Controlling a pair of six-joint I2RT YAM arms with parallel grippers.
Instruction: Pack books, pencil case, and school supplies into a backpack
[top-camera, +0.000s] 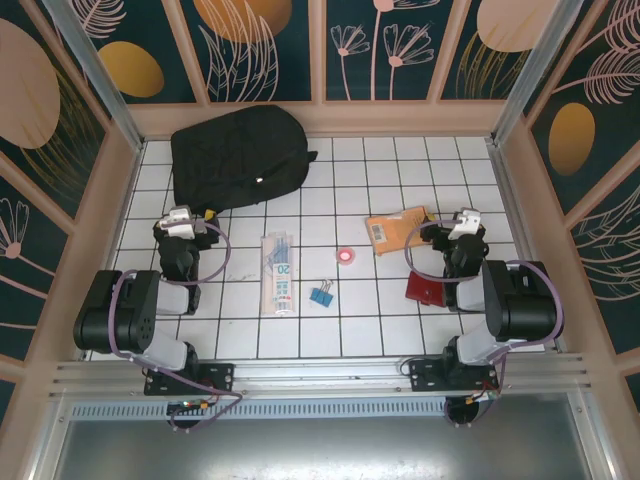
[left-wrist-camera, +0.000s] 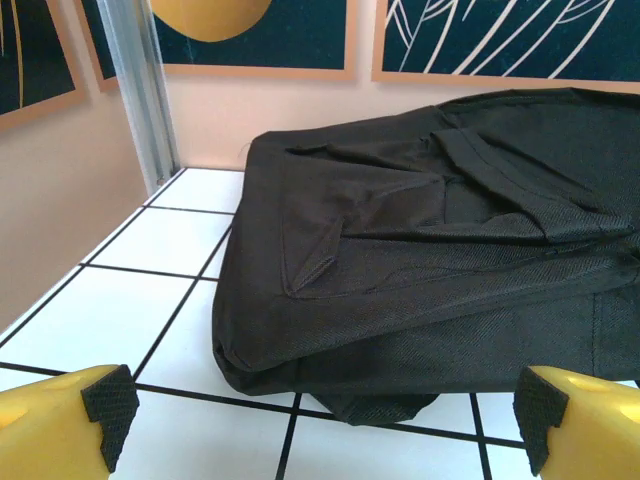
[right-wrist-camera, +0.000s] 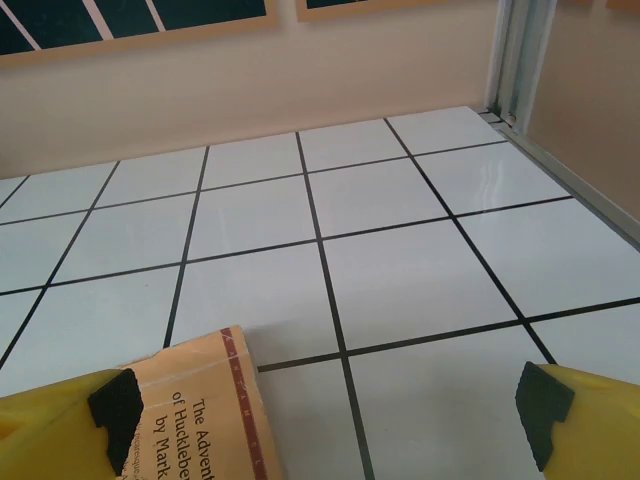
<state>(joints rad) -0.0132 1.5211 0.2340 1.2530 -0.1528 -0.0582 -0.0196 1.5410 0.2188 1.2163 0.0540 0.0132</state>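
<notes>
The black backpack (top-camera: 238, 155) lies flat at the back left of the table. My left gripper (top-camera: 192, 212) stands open just in front of its near edge. In the left wrist view the backpack (left-wrist-camera: 430, 260) lies beyond my open left gripper (left-wrist-camera: 325, 420), nothing between the fingers. The orange-brown book (top-camera: 395, 228) lies right of centre, its corner (right-wrist-camera: 205, 410) by my open right gripper (right-wrist-camera: 325, 415). The right gripper (top-camera: 440, 222) is at that book's right end. A dark red book (top-camera: 425, 288) lies partly under the right arm. The pencil case (top-camera: 277, 272), blue binder clip (top-camera: 321, 296) and pink disc (top-camera: 347, 255) lie mid-table.
The white tiled table (top-camera: 400, 170) is boxed in by peach walls on the back and both sides, with a metal post (left-wrist-camera: 140, 90) at the back left corner. Bare tiles stretch beyond the right gripper towards the back right corner (right-wrist-camera: 500, 110).
</notes>
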